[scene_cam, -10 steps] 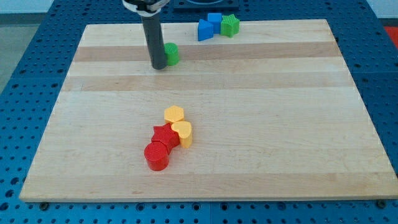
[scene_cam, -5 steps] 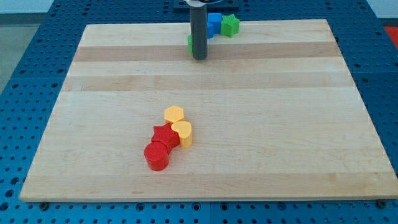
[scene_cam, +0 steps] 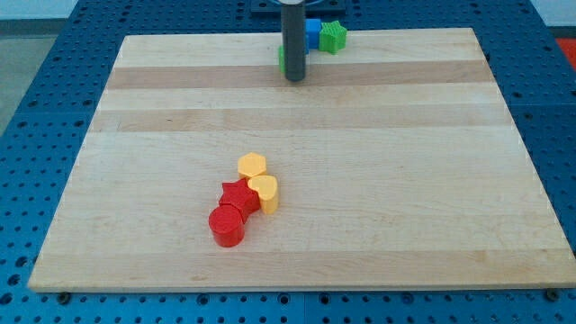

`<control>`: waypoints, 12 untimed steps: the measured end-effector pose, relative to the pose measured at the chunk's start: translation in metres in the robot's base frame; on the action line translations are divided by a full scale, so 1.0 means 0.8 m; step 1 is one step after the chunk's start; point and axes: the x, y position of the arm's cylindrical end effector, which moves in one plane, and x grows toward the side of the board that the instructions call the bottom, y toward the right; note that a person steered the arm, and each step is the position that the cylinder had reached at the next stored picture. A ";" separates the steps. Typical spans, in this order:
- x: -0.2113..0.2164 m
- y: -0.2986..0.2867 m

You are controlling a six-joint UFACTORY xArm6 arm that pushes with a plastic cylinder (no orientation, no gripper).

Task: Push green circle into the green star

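Observation:
The green circle [scene_cam: 283, 60] is mostly hidden behind my rod; only a green sliver shows at the rod's left edge. My tip [scene_cam: 294, 78] rests on the board right in front of it, near the view's top. The green star [scene_cam: 334, 36] sits at the board's top edge, up and to the right of my tip. A blue block [scene_cam: 311, 33] lies between the rod and the star, touching the star's left side. A gap remains between the green circle and the star.
A cluster sits at the board's lower middle: a yellow hexagon [scene_cam: 253, 166], a yellow heart [scene_cam: 264, 192], a red star [scene_cam: 236, 195] and a red circle [scene_cam: 227, 225]. The wooden board [scene_cam: 405, 180] lies on a blue perforated table.
My rod has moved right along the board's top, pushing the green circle from the upper left toward the blue blocks and green star. One blue block is now hidden behind the rod.

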 end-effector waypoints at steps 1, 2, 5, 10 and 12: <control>0.000 -0.013; 0.001 -0.081; -0.032 -0.074; -0.007 0.013; -0.055 0.025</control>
